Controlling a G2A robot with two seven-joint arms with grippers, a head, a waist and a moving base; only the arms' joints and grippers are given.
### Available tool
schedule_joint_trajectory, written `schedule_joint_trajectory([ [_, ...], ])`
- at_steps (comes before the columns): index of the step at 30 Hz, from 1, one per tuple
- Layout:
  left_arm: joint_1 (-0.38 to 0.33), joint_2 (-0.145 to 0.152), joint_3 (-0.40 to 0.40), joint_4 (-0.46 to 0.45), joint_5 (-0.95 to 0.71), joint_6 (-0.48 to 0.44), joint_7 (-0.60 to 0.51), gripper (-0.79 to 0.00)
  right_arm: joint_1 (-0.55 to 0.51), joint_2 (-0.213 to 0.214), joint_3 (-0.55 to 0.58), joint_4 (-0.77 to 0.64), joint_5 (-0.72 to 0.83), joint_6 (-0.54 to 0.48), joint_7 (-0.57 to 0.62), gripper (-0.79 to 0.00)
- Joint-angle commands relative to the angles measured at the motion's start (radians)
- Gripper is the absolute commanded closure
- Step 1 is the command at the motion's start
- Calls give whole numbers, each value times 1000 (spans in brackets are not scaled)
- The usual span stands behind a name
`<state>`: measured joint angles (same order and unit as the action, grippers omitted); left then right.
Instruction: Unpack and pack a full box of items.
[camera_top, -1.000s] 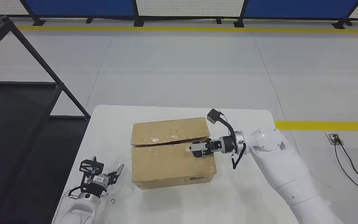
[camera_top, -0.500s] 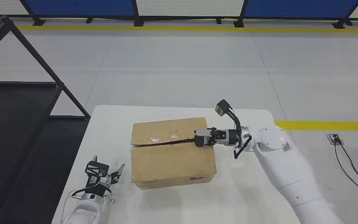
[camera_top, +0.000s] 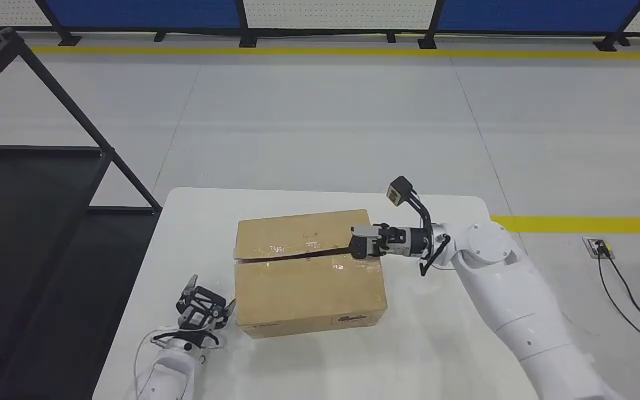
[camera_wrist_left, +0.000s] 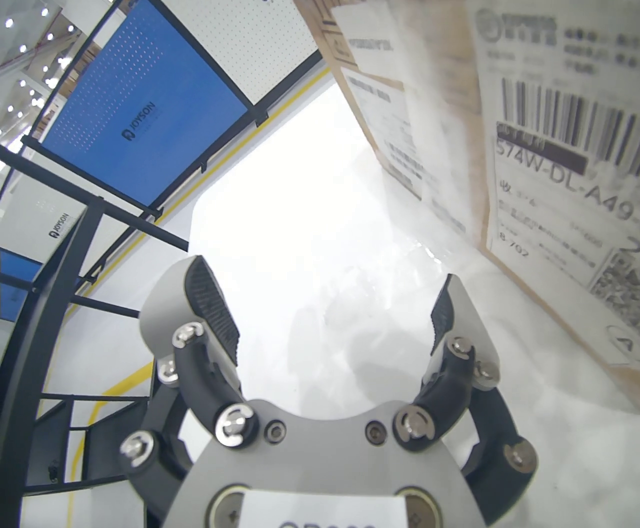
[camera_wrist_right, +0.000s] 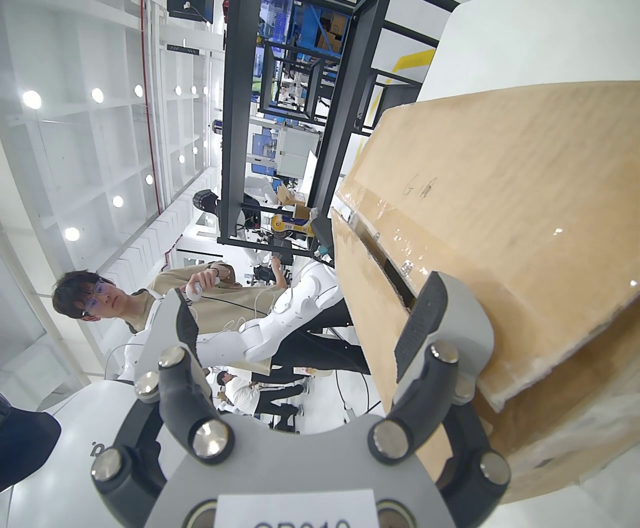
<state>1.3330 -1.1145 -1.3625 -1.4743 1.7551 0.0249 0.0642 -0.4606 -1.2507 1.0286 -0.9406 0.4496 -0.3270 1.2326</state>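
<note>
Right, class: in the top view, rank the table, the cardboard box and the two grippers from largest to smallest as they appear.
1. White table
2. Cardboard box
3. Left gripper and right gripper: they look about alike, so I won't rank them.

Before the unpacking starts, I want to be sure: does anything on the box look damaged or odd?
Yes. The box is not closed flat: a dark gap shows along its top seam, with wrinkled tape beside it, near the right gripper.

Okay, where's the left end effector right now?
In the top view, the left end effector is over the near left part of the table, close beside the left side of the cardboard box.
</note>
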Motion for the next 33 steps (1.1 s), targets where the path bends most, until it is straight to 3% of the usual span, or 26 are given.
schedule_joint_trajectory([
  [1, -15, -2, 11, 13, 10, -9, 3, -785, 1, 0, -1, 2, 1, -1, 1, -785],
  [17, -99, -30, 54, 117, -56, 3, 23, -785, 1, 0, -3, -15, -15, 3, -1, -785],
  [25, -104, -39, 14, 123, -162, 44, 48, -785, -6, 2, -1, -25, -17, 5, 2, -785],
  [33, -63, -38, -60, 89, -241, 64, 75, -785, -4, 2, -2, -28, -16, 8, 12, -785],
])
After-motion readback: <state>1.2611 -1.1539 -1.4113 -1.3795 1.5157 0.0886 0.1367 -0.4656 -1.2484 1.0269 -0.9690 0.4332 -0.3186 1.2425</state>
